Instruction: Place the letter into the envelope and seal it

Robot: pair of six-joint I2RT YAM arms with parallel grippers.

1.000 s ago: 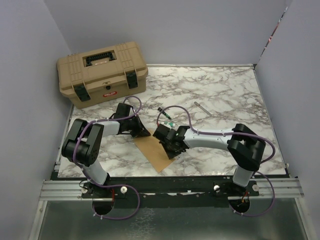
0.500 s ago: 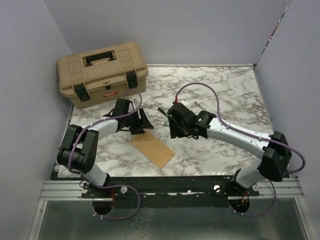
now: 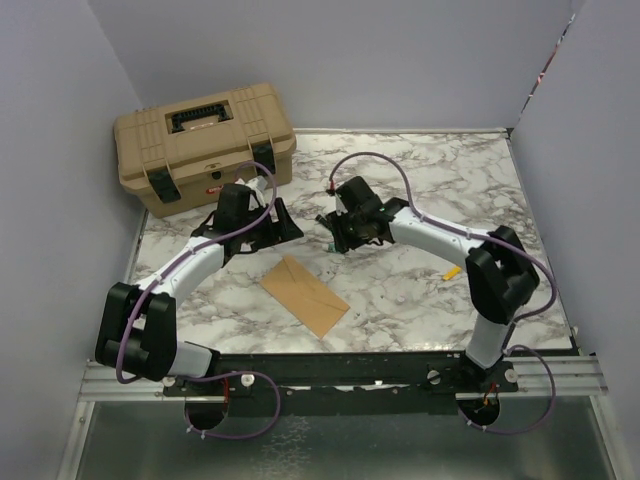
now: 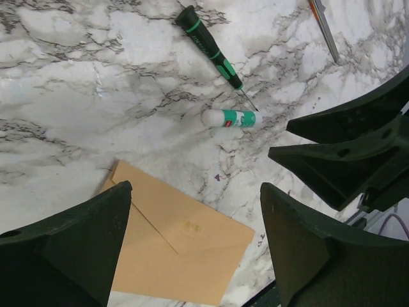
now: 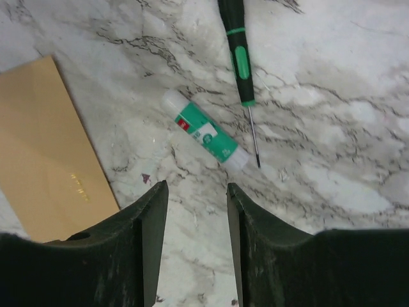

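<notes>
While both arms reach toward the middle of the marble surface (image 3: 450, 190), we see the envelope (image 3: 305, 297) lying flat near the near edge, a little left of centre and skewed to the edges. Its pointed flap faces up and lies folded down against the body. Whether it is stuck down we cannot tell, nor whether the letter is inside, as no separate sheet shows in any view.

Our left end effector (image 4: 195, 192) hangs above the envelope's far end, on the side toward the far edge. Its fingers are spread wide with nothing between them, and nothing touches the paper. Our right end effector (image 5: 196, 190) hangs to the right of the left one, fingers parted by a moderate gap and gripping nothing. Bare marble shows between its tips.

Just beyond the right fingertips lies a white and green glue stick (image 5: 204, 131), clear of the envelope's far edge. A black and green screwdriver (image 5: 238, 51) rests beside it, with its thin blade pointing past the glue stick's cap end. A tan toolbox (image 3: 205, 145) with black latches sits shut in the far left corner, well apart from the envelope.
</notes>
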